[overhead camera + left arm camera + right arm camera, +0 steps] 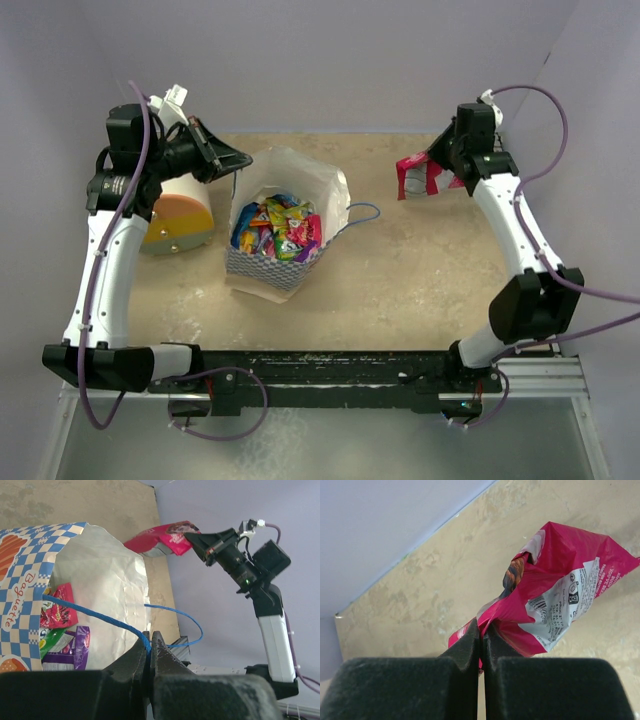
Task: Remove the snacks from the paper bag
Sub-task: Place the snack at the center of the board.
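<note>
snacks (277, 228): most lie in the open paper bag (270, 272); one pink-red packet (555, 595) hangs over the table (420, 270), corner pinched in our right gripper (481, 630). left gripper (150, 641) clamps the blue cord handle (95, 614). risk, we judge: corner grip slips; tugged cord tips bag.

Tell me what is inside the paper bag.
Inside the paper bag lies a heap of snacks: pink-red, purple, green, yellow and blue packets. How many lie beneath the top layer cannot be seen, and the bag's bottom is covered by them.
</note>
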Controlling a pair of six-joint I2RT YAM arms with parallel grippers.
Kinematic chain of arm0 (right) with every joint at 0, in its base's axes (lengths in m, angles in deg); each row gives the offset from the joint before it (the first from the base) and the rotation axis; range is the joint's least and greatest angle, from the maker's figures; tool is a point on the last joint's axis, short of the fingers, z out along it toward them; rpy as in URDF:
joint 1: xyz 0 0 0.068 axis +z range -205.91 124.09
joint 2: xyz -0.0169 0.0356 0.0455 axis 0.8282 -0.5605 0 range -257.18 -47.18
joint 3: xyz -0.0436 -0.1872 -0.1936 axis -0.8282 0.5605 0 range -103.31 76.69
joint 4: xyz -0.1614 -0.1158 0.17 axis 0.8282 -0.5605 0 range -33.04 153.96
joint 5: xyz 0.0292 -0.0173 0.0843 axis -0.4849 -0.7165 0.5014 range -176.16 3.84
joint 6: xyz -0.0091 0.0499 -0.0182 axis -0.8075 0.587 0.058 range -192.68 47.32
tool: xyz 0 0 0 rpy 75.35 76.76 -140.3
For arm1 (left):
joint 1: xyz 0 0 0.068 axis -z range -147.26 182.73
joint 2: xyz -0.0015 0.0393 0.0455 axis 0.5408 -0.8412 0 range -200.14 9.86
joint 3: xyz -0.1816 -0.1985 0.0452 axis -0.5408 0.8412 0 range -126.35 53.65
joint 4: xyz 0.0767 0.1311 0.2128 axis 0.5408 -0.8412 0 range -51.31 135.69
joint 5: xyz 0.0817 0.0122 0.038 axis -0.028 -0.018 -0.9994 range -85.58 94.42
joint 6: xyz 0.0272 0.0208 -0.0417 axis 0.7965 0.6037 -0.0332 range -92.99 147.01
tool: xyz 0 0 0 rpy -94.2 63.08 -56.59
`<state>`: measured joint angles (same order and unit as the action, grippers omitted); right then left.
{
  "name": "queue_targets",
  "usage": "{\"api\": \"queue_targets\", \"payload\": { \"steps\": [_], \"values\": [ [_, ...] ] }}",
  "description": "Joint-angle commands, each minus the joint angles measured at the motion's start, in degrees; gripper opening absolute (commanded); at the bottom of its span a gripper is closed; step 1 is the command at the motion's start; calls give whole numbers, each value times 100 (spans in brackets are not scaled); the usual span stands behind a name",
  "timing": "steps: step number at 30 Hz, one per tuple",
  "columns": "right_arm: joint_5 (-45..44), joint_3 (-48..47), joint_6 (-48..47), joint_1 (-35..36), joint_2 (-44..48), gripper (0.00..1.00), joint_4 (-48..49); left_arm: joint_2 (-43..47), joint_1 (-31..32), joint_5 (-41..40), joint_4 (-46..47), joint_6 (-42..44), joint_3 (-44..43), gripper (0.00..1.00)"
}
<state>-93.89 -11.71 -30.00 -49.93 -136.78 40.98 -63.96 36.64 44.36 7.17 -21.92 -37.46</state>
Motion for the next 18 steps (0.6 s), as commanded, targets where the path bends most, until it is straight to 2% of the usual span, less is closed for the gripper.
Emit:
{"api": "queue_targets", "payload": {
  "steps": [1,5,8,11,18],
  "values": [
    [616,-663,382,-445,-524,0,1303,-10,49,406,429,100,-464,0],
    [900,-1171,585,-744,-1065,0,1447,-77,49,427,306,195,-607,0],
    [979,-873,624,-853,-1103,0,1511,-110,49,431,286,211,-630,0],
    [1069,86,756,-932,-808,0,1526,-150,49,452,321,187,-662,0],
    [928,3394,1056,-1294,445,0,1958,-194,49,427,266,163,-658,0]
  ]
}}
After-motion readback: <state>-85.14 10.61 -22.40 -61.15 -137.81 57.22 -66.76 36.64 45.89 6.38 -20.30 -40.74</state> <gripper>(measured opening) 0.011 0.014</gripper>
